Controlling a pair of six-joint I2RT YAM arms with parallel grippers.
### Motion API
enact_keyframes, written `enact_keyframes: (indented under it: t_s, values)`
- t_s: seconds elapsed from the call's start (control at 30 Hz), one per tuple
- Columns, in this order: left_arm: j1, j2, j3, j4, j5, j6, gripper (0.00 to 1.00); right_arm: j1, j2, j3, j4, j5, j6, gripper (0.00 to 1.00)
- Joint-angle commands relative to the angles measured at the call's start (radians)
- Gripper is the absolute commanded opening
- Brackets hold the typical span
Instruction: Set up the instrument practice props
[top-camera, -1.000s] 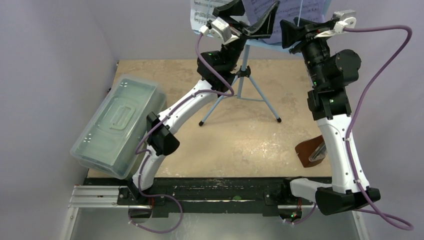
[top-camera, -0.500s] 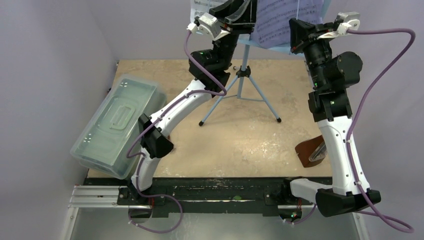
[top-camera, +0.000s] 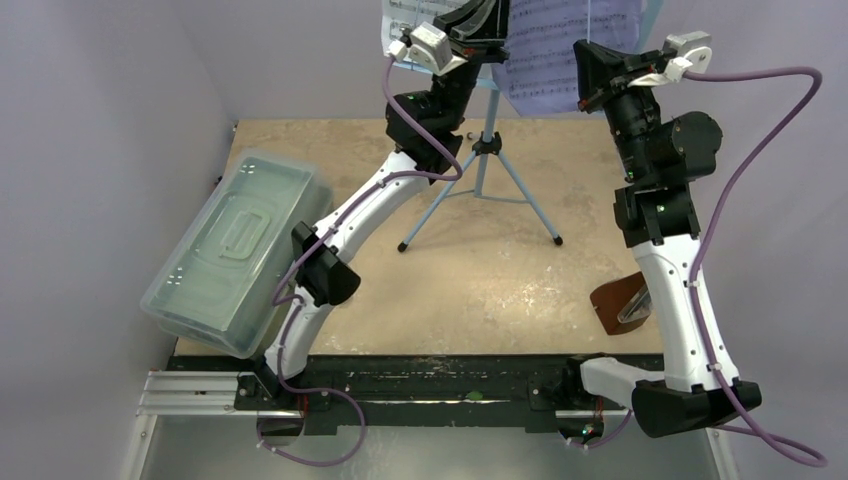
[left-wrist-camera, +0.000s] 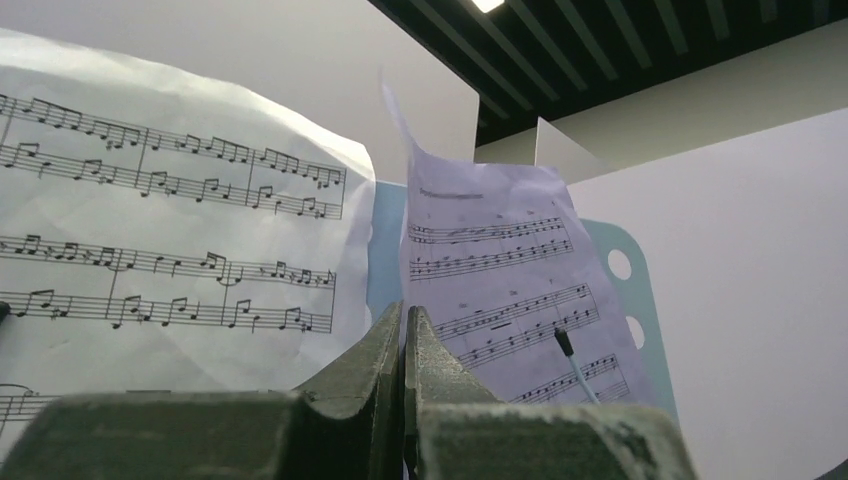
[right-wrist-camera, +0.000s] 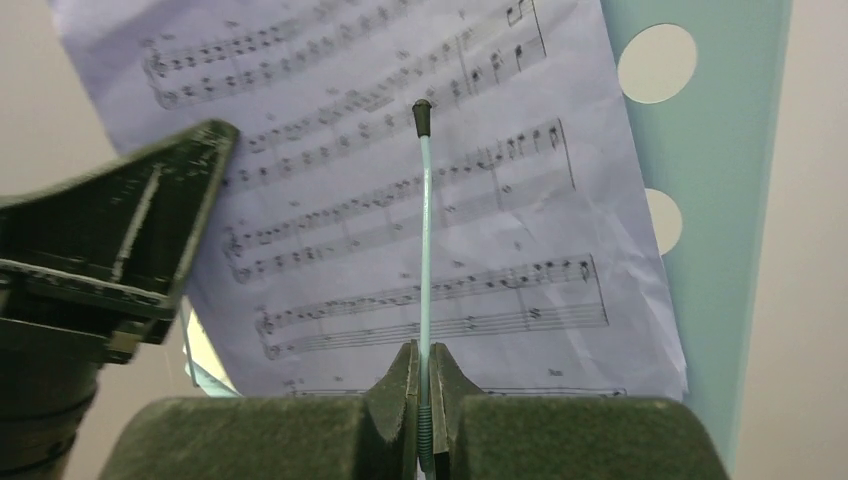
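Jaws open before, now shut; right pair on retainer wire (right-wrist-camera: 424, 230).

A beige mottled tabletop (top-camera: 500, 290) is enclosed by pale lilac-grey partition walls (top-camera: 100, 100); a dark slatted ceiling (left-wrist-camera: 600, 50) is lit overhead.

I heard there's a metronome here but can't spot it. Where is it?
In the top view, the metronome sits at the near right edge of the table, partly hidden behind the right arm.

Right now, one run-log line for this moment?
left gripper: shut, at lilac page edge | right gripper: shut on holder wire | metronome: on table
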Motion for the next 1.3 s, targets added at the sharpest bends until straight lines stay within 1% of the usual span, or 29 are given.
enact_keyframes:
  t_s: [0.0,0.07,0.2,0.23,0.27,0.3,0.33,0.37,0.4,0.47,0.5,0.57,0.63,0.77,0.8,0.9,1.03,1.17,1.27]
  values:
    - [0.003,0.015,0.058,0.019,0.075,-0.015,0.00,0.008,-0.020,-0.012,0.053,-0.114,-0.018,0.00]
    - [0.003,0.025,0.065,0.033,0.112,-0.021,0.00,0.007,-0.016,-0.009,0.049,-0.125,-0.020,0.00]
    - [0.002,0.034,0.079,0.045,0.116,-0.024,0.00,0.007,-0.009,-0.006,0.043,-0.118,-0.020,0.00]
    - [0.002,0.036,0.085,0.047,0.118,-0.024,0.00,0.007,-0.007,-0.006,0.043,-0.116,-0.016,0.02]
    - [0.002,0.036,0.088,0.050,0.118,-0.023,0.00,0.007,-0.005,-0.004,0.042,-0.109,-0.013,0.09]
    - [0.002,0.036,0.092,0.050,0.119,-0.023,0.00,0.008,-0.004,-0.003,0.039,-0.095,-0.008,0.25]
    - [0.003,0.035,0.094,0.051,0.118,-0.022,0.00,0.007,-0.006,-0.005,0.038,-0.078,-0.002,0.37]
    - [0.003,0.033,0.097,0.049,0.118,-0.023,0.00,0.007,-0.008,-0.010,0.039,-0.060,0.004,0.47]
    - [0.004,0.031,0.098,0.047,0.118,-0.026,0.03,0.008,-0.011,-0.014,0.040,-0.043,0.011,0.55]
    - [0.003,0.025,0.097,0.038,0.115,-0.033,0.15,0.007,-0.016,-0.021,0.042,-0.011,0.026,0.65]
    - [0.003,0.020,0.092,0.028,0.107,-0.039,0.26,0.006,-0.018,-0.024,0.041,0.005,0.035,0.68]
    - [0.004,-0.002,0.062,0.009,0.084,-0.050,0.40,0.008,-0.026,-0.031,0.040,0.027,0.050,0.75]
    - [0.008,-0.045,-0.007,0.005,0.054,-0.072,0.55,0.007,-0.037,-0.037,0.037,0.043,0.070,0.79]
    - [0.008,-0.173,-0.171,0.003,0.042,-0.107,0.83,0.007,-0.057,-0.040,0.014,0.055,0.100,0.82]
    - [0.009,-0.203,-0.207,-0.004,0.038,-0.111,0.87,0.007,-0.067,-0.040,0.006,0.062,0.107,0.83]
    - [0.009,-0.303,-0.308,-0.056,0.007,-0.132,0.95,0.008,-0.089,-0.039,-0.022,0.085,0.147,0.87]
    - [0.009,-0.446,-0.453,-0.151,-0.035,-0.174,1.00,0.008,-0.118,-0.030,-0.074,0.089,0.195,0.92]
    - [0.009,-0.602,-0.591,-0.258,-0.090,-0.208,1.00,0.008,-0.177,-0.039,-0.147,0.143,0.202,0.96]
    - [0.010,-0.697,-0.671,-0.382,-0.169,-0.235,1.00,0.007,-0.224,-0.042,-0.214,0.173,0.200,0.98]
